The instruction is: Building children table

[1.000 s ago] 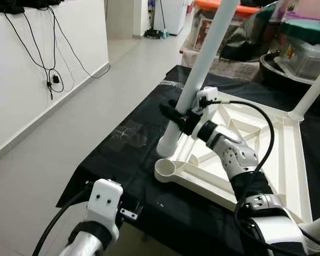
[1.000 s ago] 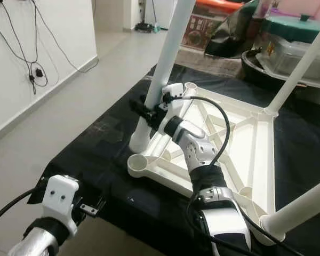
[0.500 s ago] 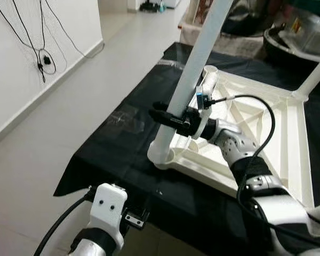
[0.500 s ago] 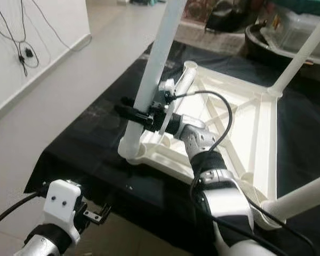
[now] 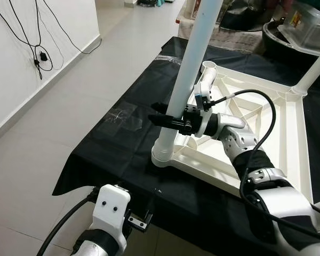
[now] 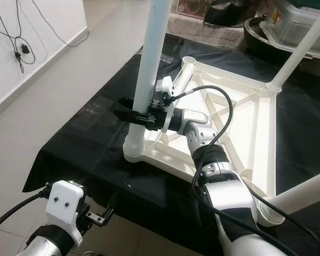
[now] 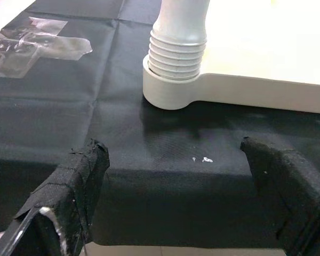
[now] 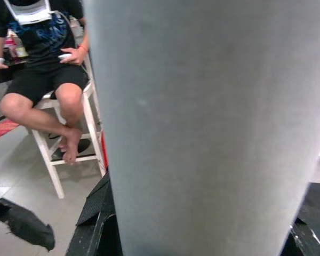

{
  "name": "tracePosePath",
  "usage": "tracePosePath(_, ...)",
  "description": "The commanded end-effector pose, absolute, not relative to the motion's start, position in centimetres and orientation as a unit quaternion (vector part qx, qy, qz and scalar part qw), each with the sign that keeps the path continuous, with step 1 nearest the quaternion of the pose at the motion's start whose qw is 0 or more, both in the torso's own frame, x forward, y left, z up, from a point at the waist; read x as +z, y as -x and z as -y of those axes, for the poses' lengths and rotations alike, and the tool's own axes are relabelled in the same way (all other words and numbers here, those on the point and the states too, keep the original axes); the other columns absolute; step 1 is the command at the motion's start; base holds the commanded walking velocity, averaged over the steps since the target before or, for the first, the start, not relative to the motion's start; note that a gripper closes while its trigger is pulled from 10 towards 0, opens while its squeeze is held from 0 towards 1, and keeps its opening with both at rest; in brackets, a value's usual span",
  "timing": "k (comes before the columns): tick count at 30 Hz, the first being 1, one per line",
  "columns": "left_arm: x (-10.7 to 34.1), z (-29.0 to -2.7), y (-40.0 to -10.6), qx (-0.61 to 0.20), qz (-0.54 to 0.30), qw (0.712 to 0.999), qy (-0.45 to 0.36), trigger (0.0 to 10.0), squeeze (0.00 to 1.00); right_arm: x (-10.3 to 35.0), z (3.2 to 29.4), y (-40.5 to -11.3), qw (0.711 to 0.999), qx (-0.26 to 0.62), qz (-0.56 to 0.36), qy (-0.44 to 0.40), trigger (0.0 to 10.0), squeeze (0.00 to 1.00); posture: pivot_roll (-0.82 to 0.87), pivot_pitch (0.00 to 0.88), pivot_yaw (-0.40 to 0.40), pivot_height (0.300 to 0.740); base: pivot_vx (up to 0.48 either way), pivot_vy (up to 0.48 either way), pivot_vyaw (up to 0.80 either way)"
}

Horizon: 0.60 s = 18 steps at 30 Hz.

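Head views: the white table top (image 5: 266,133) lies upside down on a black cloth (image 5: 117,144). The right gripper (image 5: 168,120) is clamped around a white leg (image 5: 189,74) standing upright in the near-left corner socket (image 5: 162,157). Clear storage bins (image 5: 309,26) stand at the far right; their contents cannot be made out. Since a second ago, the leg has gone from tilted beside the empty socket to seated in it.

Left wrist view: the left gripper (image 7: 181,181), fingers spread wide, holds nothing near the cloth edge, facing the socket.

Right wrist view: the leg close up; a seated person (image 8: 40,64) behind.
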<state>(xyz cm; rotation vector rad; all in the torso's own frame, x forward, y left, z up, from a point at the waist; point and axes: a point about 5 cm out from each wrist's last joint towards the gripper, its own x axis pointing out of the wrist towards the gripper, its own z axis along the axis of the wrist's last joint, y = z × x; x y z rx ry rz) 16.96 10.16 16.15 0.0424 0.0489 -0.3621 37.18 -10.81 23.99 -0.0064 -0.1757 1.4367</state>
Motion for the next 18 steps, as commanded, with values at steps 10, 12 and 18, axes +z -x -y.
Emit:
tracePosePath(10, 16.1, -10.2, -16.8, -0.178, -0.032, 0.983, -0.028, 10.0, 0.00, 19.8, 8.5, -36.1, 0.701, 0.709, -0.005, 0.081, 10.0, 0.00, 0.26, 0.216, -0.124, 0.740, 0.000, 0.000, 0.00)
tracePosePath(12, 16.1, -10.2, -16.7, -0.177, -0.032, 0.983, -0.028, 10.0, 0.00, 19.8, 8.3, -36.0, 0.695, 0.714, -0.005, 0.083, 10.0, 0.00, 0.26, 0.217, -0.126, 0.740, 0.000, 0.000, 0.00)
tracePosePath(18, 16.1, -10.2, -16.7, -0.174, -0.032, 0.984, -0.029, 10.0, 0.00, 20.1, 7.5, -36.1, 0.690, 0.721, -0.009, 0.073, 10.0, 0.00, 0.26, 0.220, -0.128, 0.740, 0.000, 0.000, 0.00)
